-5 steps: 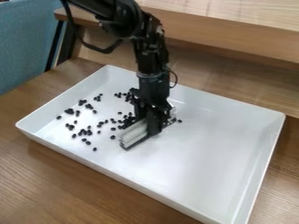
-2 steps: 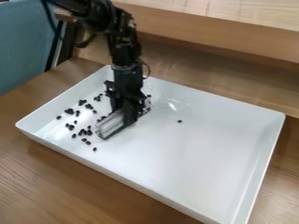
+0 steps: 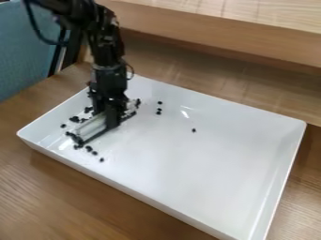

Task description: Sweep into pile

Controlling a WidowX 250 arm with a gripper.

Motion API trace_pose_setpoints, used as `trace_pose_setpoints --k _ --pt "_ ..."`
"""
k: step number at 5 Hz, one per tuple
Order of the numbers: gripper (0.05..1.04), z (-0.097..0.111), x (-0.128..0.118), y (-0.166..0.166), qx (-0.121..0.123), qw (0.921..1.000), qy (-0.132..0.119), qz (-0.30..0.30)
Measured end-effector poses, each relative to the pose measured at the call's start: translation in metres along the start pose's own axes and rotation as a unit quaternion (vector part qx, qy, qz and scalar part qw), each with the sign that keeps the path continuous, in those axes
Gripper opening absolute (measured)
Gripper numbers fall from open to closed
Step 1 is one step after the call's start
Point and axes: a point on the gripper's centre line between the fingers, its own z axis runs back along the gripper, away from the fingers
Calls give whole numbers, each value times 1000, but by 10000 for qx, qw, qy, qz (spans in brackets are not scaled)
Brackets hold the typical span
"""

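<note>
Several small round black beads (image 3: pixel 89 149) lie strewn; black jaws gripping the long white bar (image 3: pixel 93 127) should sweep low.

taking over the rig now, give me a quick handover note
Tool: down in the white tray, holding a pale sweeper.
Black beans: most lie near the sweeper, toward the tray's left side in the view.
Done: bulk roughly grouped, no tidy pile.
Left: draw in three beans near the far wall and a lone bean farther right, then tighten the pile.
</note>
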Motion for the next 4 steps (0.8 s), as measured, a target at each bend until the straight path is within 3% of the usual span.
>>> trace_pose_setpoints --k 1,2,4 --pt "402 0 -4 4 -76 9996 94 -267" --pt "402 0 1 8 -73 9934 336 -1095" --pt "402 2 17 -10 -270 9913 80 -1284"
